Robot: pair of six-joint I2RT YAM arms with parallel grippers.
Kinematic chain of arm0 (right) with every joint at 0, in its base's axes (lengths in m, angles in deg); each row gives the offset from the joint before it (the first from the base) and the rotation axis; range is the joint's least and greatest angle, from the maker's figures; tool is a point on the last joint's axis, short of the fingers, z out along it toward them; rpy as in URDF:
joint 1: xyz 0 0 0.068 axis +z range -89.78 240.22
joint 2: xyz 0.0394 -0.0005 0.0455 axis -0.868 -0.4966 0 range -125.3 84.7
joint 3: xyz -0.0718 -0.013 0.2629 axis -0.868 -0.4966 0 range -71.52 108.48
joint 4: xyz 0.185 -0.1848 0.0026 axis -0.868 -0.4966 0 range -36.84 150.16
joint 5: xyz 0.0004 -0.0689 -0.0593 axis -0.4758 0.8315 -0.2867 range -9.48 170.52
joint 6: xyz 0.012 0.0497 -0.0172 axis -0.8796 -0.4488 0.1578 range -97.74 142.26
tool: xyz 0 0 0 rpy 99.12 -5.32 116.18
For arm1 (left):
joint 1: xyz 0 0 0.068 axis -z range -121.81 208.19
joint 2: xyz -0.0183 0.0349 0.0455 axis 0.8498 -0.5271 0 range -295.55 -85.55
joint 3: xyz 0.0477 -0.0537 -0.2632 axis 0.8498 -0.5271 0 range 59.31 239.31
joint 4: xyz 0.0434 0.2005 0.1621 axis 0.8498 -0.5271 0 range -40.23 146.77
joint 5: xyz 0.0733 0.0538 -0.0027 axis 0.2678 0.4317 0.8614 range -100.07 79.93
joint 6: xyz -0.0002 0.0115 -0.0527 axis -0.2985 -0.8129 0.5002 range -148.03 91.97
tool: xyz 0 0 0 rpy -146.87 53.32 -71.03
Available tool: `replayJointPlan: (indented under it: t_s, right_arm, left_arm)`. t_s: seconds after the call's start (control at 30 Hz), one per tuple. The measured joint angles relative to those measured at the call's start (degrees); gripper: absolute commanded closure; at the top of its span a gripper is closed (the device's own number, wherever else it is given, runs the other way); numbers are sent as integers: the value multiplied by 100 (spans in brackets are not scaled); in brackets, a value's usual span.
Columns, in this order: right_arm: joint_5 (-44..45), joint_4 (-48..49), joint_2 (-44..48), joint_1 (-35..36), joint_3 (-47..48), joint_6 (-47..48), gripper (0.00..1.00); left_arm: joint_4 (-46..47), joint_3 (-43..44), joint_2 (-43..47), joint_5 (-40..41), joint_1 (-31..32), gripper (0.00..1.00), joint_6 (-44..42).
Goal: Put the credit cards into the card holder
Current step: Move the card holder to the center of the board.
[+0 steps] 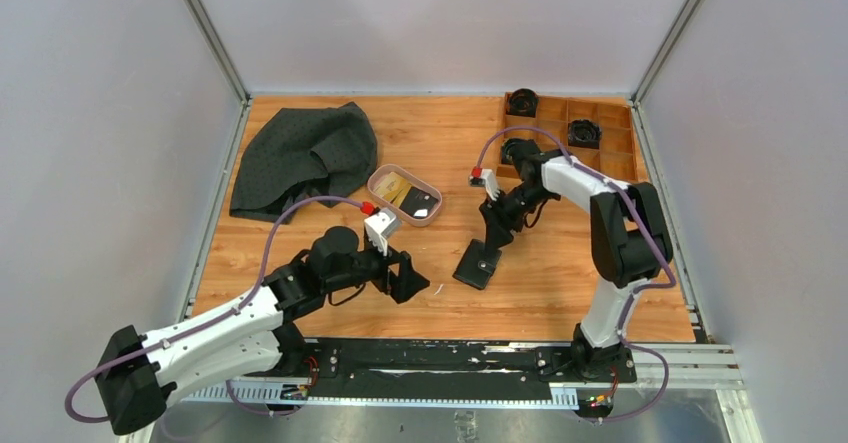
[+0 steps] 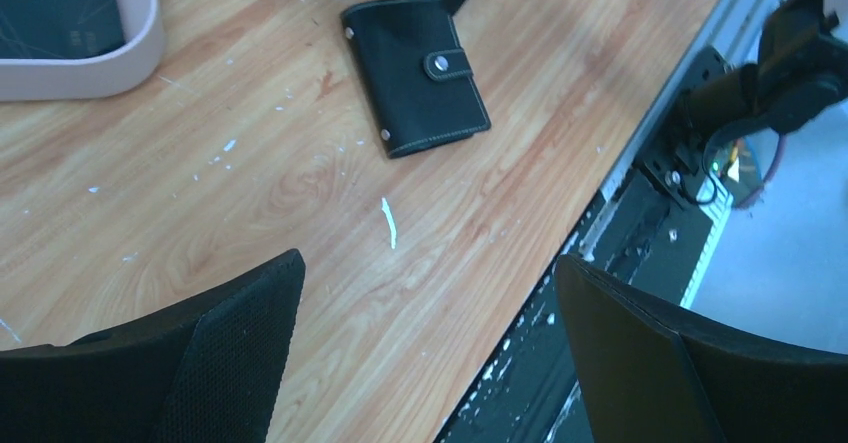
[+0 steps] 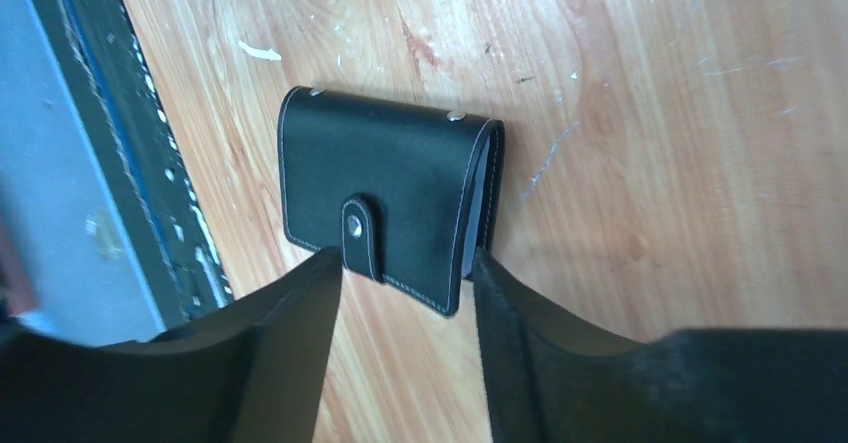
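Right gripper reaches down to the card holder, its two black fingers parted and straddling the holder's near edge; whether they press it cannot be told. The one black holder lies flat on the wooden table, folded shut, snap tab fastened, near the front edge between the two arms. Left gripper hovers just left of the holder, jaws spread wide and holding nothing. Behind it sits one pinkish oval tray containing credit cards: one gold and one black are visible, and any others are too small to count. One dark grey cloth lies crumpled at the far left. One wooden compartment box at the far right holds three black round parts, partly behind the right arm
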Motion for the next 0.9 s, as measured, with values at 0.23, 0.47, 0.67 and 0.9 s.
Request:
replayJointPlan:
  t_s: [0.23, 0.47, 0.67, 0.9]
  right_arm:
    - [315, 306, 1790, 37, -535, 402, 39]
    - [949, 1246, 2393, 911, -1652, 343, 41]
    - [2037, 1829, 1716, 1464, -1735, -55, 44]
    - [2667, 2026, 1574, 1840, -1685, -304, 66]
  left_arm:
    - [743, -11, -778, 507, 50, 7, 839]
    - [1156, 173, -2430, 686, 116, 26, 1624]
    - [1471, 223, -2968, 844, 127, 29, 2050]
    - [1709, 225, -3115, 890, 184, 30, 2269]
